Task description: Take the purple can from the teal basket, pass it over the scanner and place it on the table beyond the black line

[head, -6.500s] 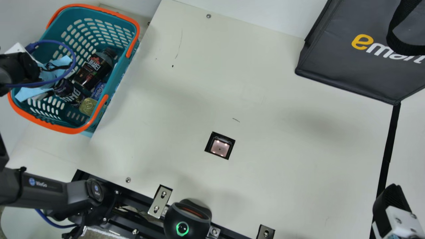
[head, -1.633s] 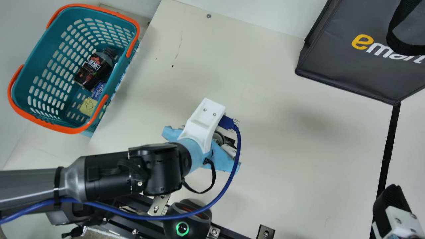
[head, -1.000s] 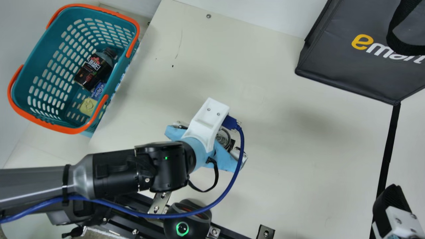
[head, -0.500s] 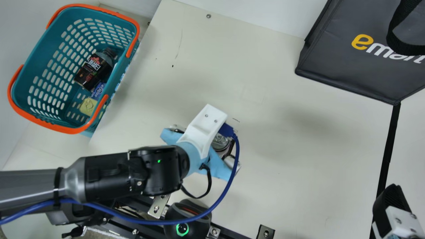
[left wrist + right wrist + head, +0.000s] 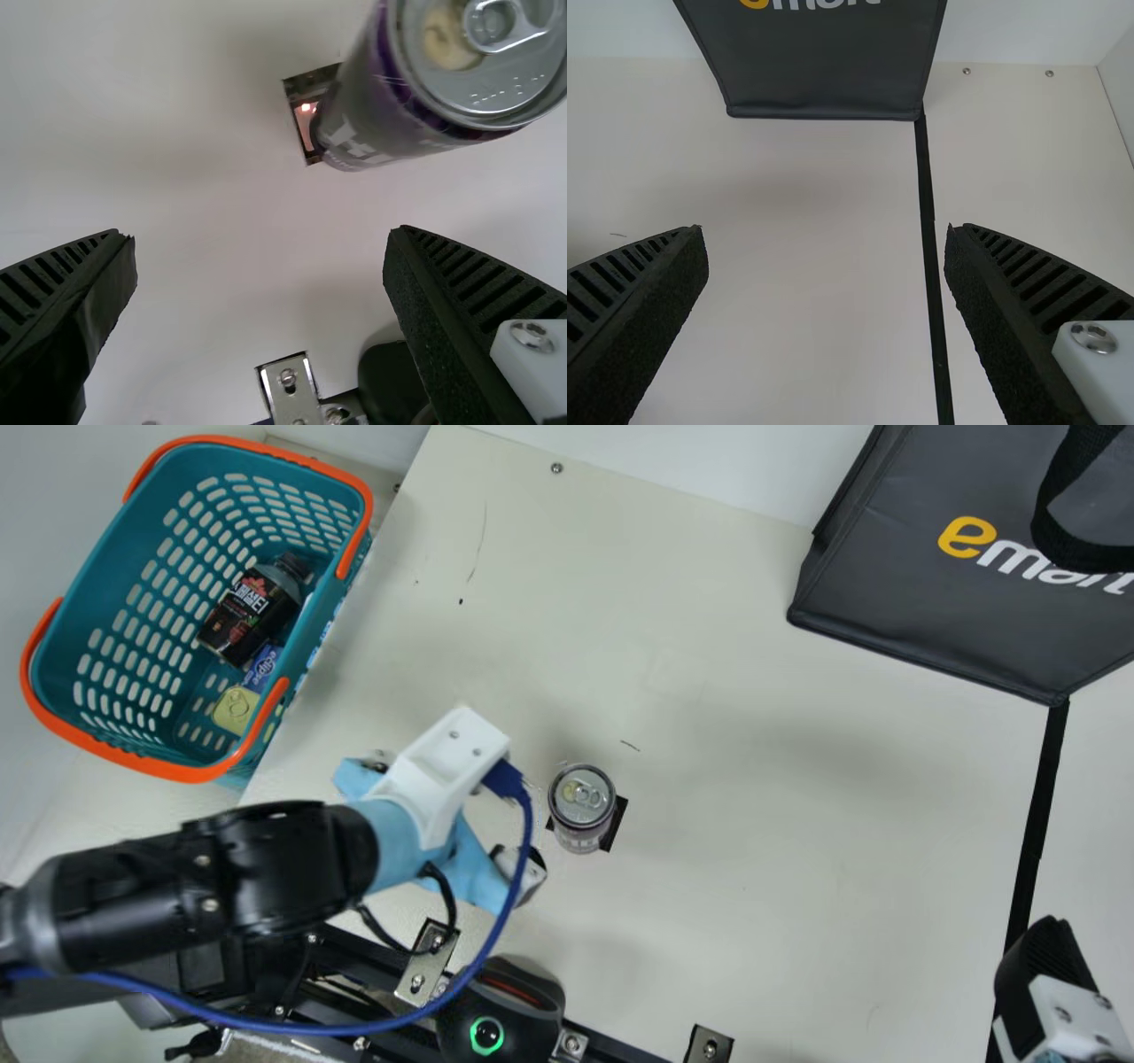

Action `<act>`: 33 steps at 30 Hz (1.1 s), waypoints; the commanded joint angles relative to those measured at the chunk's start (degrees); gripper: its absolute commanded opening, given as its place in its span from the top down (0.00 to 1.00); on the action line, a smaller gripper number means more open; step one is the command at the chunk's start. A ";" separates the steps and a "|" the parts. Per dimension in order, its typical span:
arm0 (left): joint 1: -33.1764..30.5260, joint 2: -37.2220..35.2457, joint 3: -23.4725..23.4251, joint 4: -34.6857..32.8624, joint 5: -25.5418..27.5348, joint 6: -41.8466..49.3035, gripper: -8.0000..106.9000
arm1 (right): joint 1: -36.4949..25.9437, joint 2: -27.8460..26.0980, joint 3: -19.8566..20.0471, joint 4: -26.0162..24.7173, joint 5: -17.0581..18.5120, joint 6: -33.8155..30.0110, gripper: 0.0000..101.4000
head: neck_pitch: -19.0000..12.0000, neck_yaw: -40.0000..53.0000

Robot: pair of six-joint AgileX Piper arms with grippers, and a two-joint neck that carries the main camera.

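Right on the square, black-edged scanner (image 5: 617, 824) in the cream desk (image 5: 753, 921) stands the purple and silver metal can (image 5: 580, 806). It stands upright, its long side pointing up, and hides part of the scanner. The left hand (image 5: 261, 235), with two black ribbed fingers spread wide, holds nothing. It is just beside the scanner, on the left, so the can lies to its right and near. The matching black right hand (image 5: 824, 230) is open and holds nothing too. It is well to the right of the scanner, by the long black line (image 5: 1036, 824).

The left hand is nearer. But the line is on the right of the scanner, so I think the right hand should come over, close round the can's sides and carry it past the line. The left hand and its loose blue cable (image 5: 523, 850) should back off first, or they could bump the can over.

Far off to the scanner's right, on the back side, is a big dark grey bag (image 5: 912, 584). The teal plastic basket (image 5: 106, 629) with orange handles is to its back left.
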 commanded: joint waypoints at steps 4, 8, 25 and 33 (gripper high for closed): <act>5.66 -5.78 -1.53 -0.72 3.72 5.82 0.15 | 0.00 0.00 0.00 0.00 0.00 0.00 0.06 | -1.66 0.23; 10.49 -8.54 -4.48 -1.62 6.35 10.19 0.15 | 0.00 0.00 0.00 0.00 0.00 0.00 0.06 | -1.66 0.23; 23.82 -10.62 -15.40 -5.16 10.38 20.60 0.15 | 0.00 0.00 0.00 0.00 0.00 0.00 0.06 | -1.66 -1.11; 23.82 -10.62 -15.40 -5.26 10.12 20.60 0.15 | 0.00 0.00 0.00 0.00 0.00 0.00 0.06 | -1.66 -11.79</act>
